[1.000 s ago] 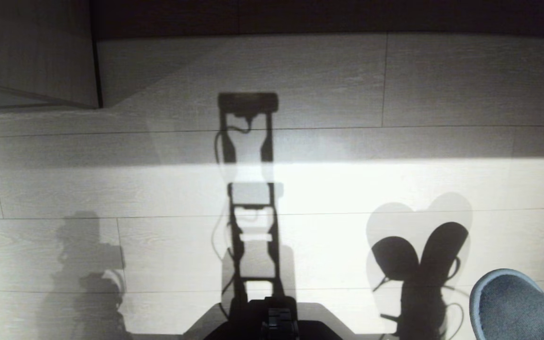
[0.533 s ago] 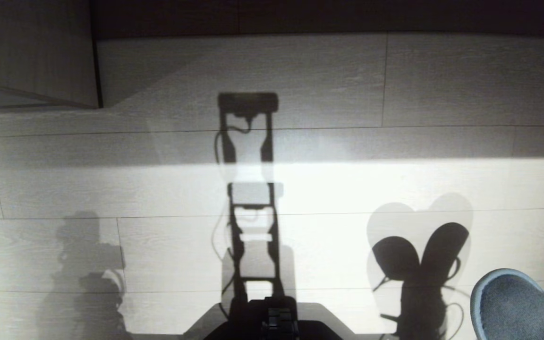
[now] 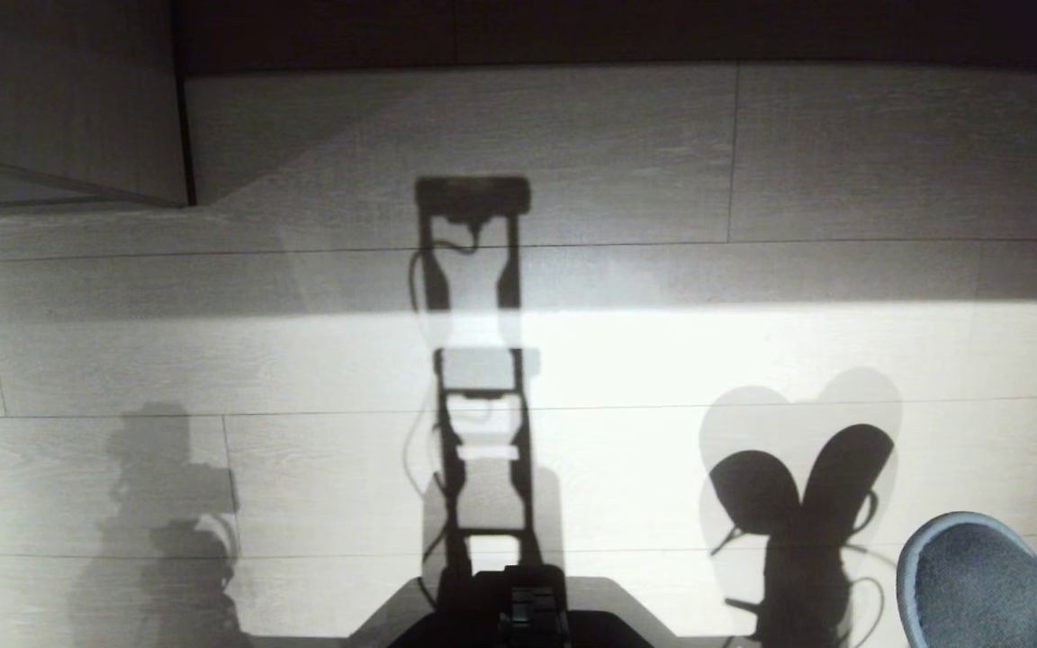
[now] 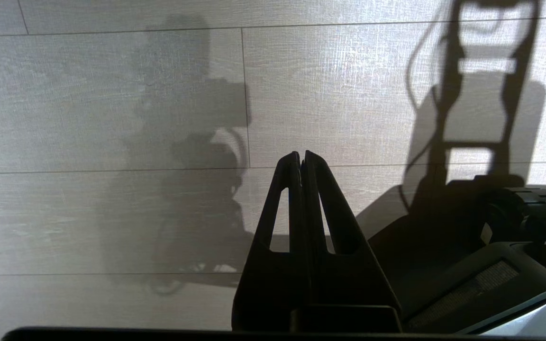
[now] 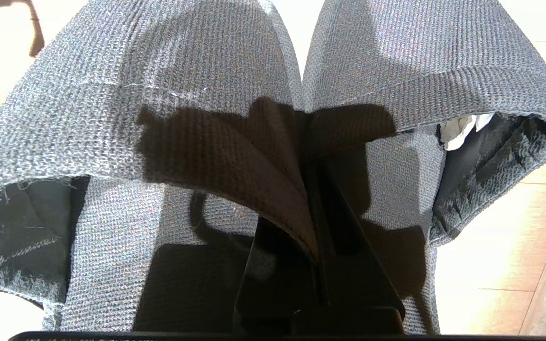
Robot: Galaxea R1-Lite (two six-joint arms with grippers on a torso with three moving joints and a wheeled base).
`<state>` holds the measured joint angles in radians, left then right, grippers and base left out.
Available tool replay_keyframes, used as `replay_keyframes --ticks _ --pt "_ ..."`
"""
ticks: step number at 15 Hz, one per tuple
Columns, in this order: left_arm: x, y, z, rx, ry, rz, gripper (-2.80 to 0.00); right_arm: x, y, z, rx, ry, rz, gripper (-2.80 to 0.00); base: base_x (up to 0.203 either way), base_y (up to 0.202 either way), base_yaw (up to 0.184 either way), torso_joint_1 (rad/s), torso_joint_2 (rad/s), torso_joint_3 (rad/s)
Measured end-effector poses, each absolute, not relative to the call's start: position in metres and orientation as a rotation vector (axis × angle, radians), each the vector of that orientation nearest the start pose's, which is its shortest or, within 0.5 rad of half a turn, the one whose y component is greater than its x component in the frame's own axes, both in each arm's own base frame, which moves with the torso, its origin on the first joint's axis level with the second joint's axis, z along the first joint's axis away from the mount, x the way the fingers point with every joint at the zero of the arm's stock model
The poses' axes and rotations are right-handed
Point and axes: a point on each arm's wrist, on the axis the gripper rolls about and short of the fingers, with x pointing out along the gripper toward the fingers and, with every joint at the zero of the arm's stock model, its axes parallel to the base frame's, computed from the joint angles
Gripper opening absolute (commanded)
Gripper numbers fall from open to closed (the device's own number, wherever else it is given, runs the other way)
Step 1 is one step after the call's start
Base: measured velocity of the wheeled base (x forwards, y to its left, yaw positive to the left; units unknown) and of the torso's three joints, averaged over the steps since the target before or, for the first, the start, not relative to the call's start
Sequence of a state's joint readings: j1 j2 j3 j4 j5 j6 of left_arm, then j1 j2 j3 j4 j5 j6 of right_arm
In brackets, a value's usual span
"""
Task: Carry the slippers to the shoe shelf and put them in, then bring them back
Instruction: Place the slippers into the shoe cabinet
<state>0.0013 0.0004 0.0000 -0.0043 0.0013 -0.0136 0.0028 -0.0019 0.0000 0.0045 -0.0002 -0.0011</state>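
Observation:
The slippers (image 3: pixel 978 585) are grey-blue knit and hang at the lower right corner of the head view, above the pale floor. In the right wrist view both slippers (image 5: pixel 159 85) fill the picture side by side. My right gripper (image 5: pixel 310 166) is shut on their inner edges, pinched together between the fingers, with its tips buried in the fabric. My left gripper (image 4: pixel 300 154) is shut on nothing and hangs over bare floor boards. Neither arm shows in the head view. No open compartment of the shoe shelf is in view.
A pale wood-grain panel (image 3: pixel 59 99) with a dark edge stands at the far left; I cannot tell which furniture it belongs to. A dark strip (image 3: pixel 626 31) runs along the far side. My base (image 3: pixel 518 612) shows at the bottom centre, among shadows on the floor.

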Motion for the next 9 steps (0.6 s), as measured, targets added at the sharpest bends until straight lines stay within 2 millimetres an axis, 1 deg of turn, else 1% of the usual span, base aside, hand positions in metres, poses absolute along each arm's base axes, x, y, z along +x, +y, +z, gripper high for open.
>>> replay_keyframes --ticks 9 --pt "-0.0228 0.0 0.0759 -0.014 -0.004 0.003 -2.8 -0.0229 -0.0001 0.075 -0.001 0.002 0.003 -2.8 0.0 0.0 0.0 0.0 0.0 0.0"
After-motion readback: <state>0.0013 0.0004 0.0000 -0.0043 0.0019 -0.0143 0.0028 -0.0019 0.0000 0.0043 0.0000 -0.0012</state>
